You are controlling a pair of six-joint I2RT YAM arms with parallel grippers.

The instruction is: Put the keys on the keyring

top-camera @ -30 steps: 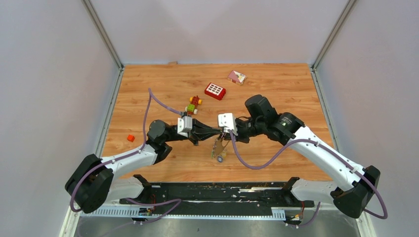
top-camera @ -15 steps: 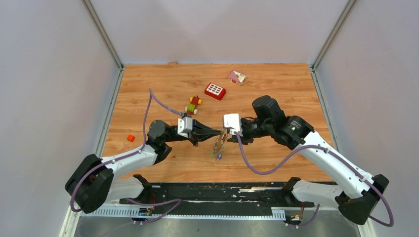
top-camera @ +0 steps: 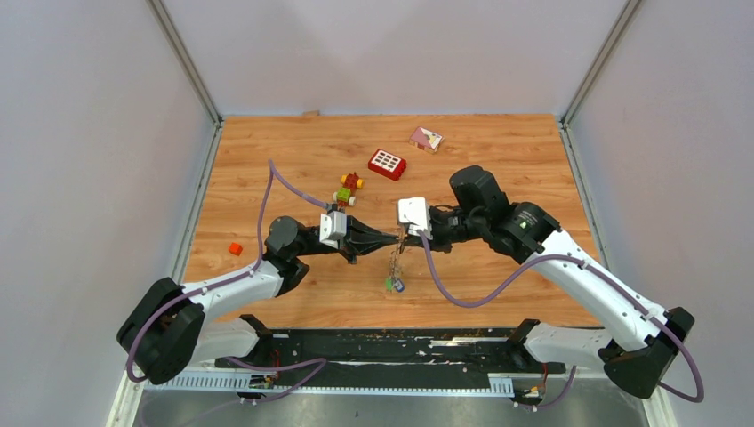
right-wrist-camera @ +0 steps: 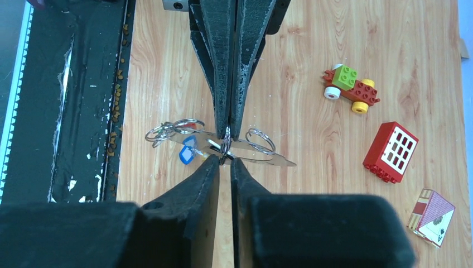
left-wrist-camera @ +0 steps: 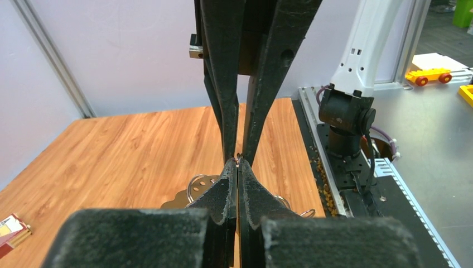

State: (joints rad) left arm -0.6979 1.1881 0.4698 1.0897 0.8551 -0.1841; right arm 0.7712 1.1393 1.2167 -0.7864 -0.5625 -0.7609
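The right gripper [right-wrist-camera: 225, 162] has been raised slightly, jaws narrowly parted at the thin grey metal keyring [right-wrist-camera: 226, 144]; whether it is gripped cannot be told. The left gripper [left-wrist-camera: 238, 167] is clamped on the ring. Flat keys [right-wrist-camera: 245, 155] are hung beneath.

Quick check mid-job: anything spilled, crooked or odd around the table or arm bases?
Yes: small brown crumbs lie scattered along the black base plate at the near edge of the table, like spilled debris. Otherwise nothing stands out; the keys hang from the keyring pinched in the left claw.
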